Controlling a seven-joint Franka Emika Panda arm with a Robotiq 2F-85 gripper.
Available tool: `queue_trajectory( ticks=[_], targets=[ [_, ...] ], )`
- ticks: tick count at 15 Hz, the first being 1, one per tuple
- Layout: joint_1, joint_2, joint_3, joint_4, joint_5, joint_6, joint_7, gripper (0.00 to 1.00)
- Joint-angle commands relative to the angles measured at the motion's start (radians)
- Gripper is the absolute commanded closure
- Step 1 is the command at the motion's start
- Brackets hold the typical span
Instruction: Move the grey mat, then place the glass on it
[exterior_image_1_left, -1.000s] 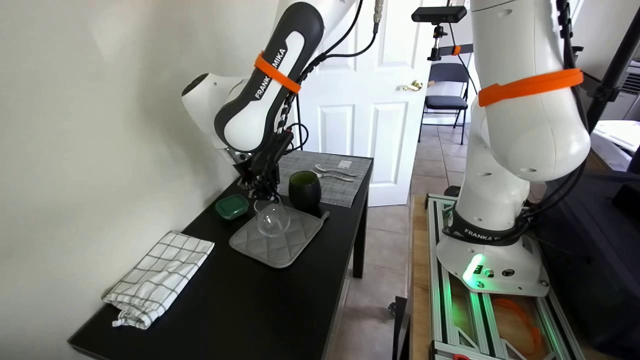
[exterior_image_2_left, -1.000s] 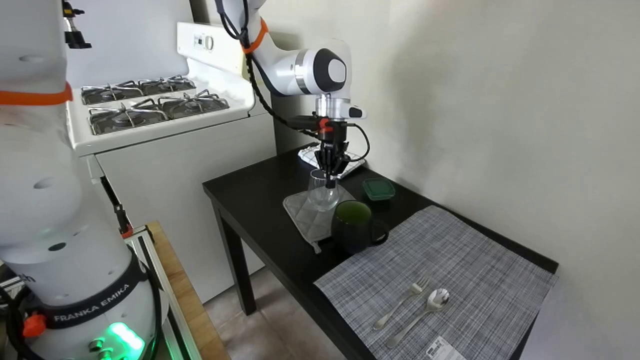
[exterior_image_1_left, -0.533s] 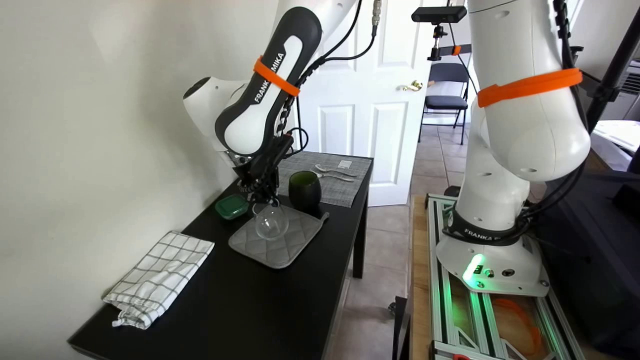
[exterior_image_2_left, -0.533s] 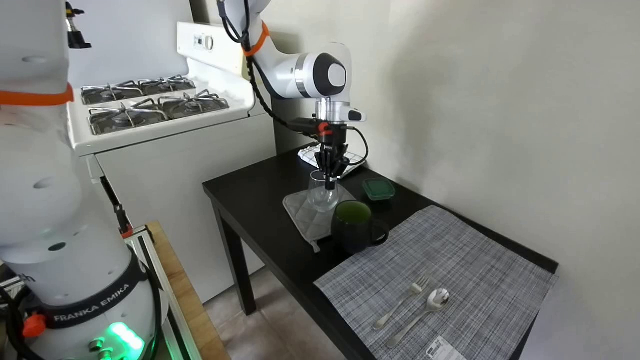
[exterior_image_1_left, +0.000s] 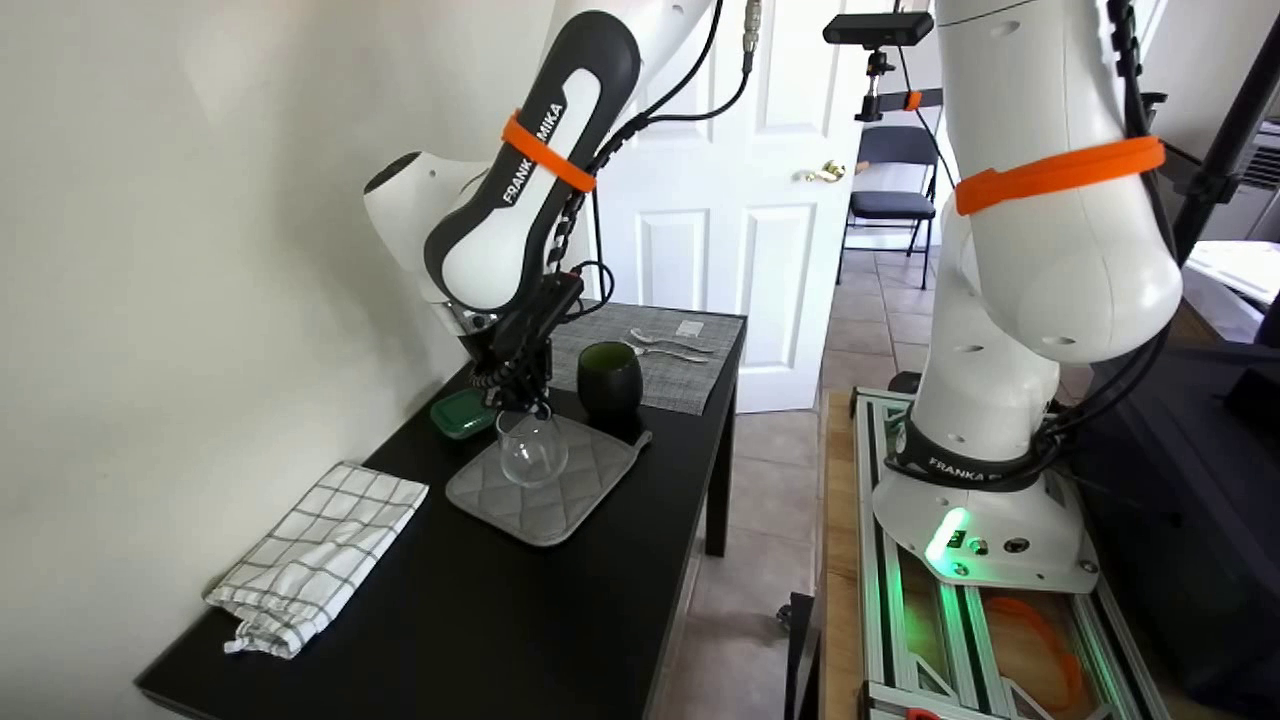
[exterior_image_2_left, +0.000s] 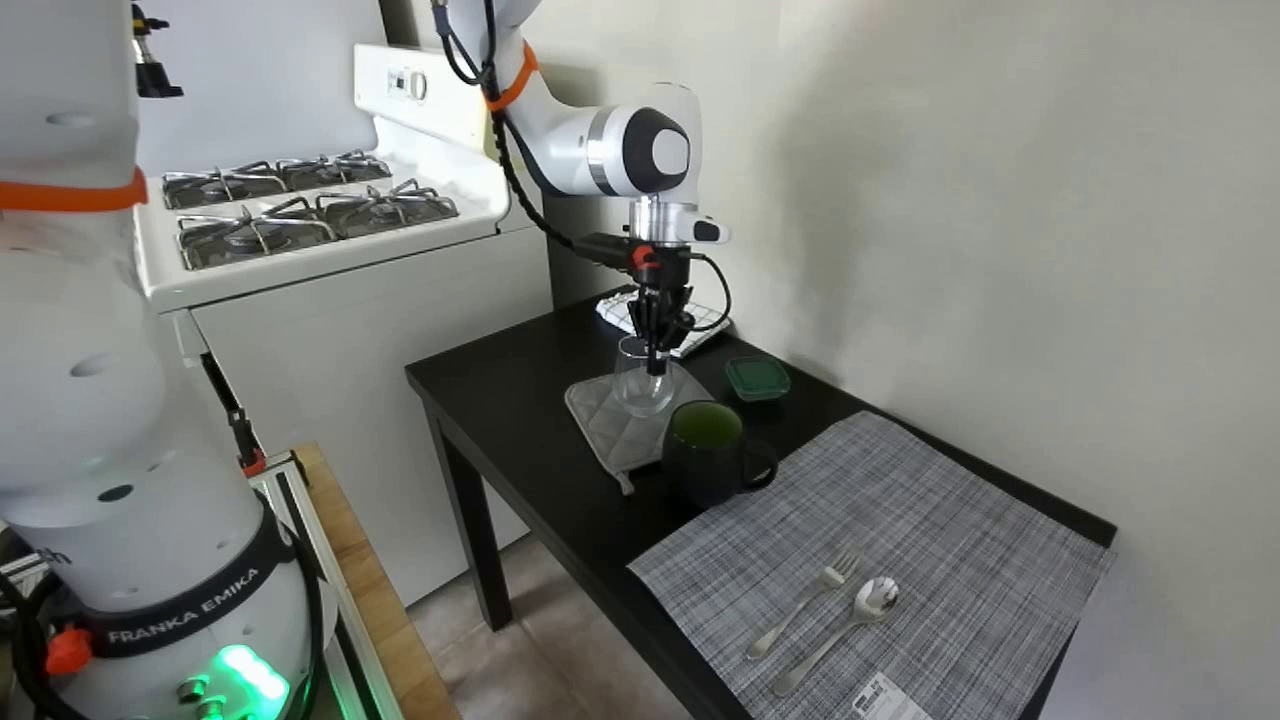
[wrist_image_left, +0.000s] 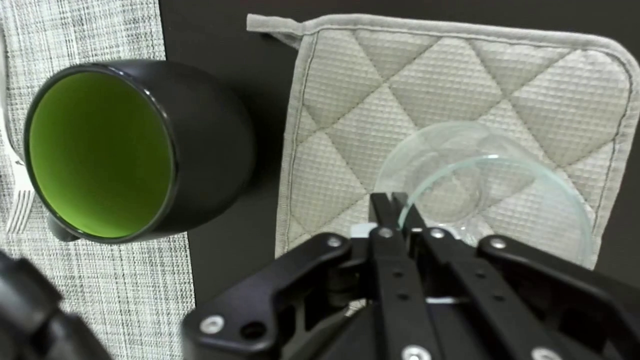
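The grey quilted mat (exterior_image_1_left: 588, 490) lies flat on the black table, also in an exterior view (exterior_image_2_left: 622, 440) and the wrist view (wrist_image_left: 440, 75). The clear stemless glass (exterior_image_1_left: 532, 458) stands upright on the mat, within its edges; it also shows in an exterior view (exterior_image_2_left: 640, 388) and the wrist view (wrist_image_left: 482, 159). My gripper (wrist_image_left: 394, 201) points down with one finger inside the glass and one outside, shut on its rim and wall. The gripper also shows in both exterior views (exterior_image_1_left: 540, 405) (exterior_image_2_left: 656, 362). The fingers hide part of the rim.
A dark mug (exterior_image_2_left: 703, 460) with a green inside stands close beside the mat. A green lidded container (exterior_image_2_left: 757, 378) sits near the wall. A woven placemat (exterior_image_2_left: 900, 500) holds a fork (exterior_image_2_left: 805, 605) and spoon (exterior_image_2_left: 850, 630). A checkered cloth (exterior_image_1_left: 320, 555) lies by the wall.
The gripper and glass have shifted slightly away from the mug and placemat. The mat has slid a little the same way under the glass. The mug stays put.
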Motion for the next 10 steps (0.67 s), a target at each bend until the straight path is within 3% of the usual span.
queue_trajectory(
  ticks=[1, 10],
  targets=[
    [0.015, 0.003, -0.005, -0.018, 0.014, 0.037, 0.006, 0.69],
    [0.037, -0.088, -0.005, -0.036, -0.01, 0.008, 0.029, 0.03]
  ],
)
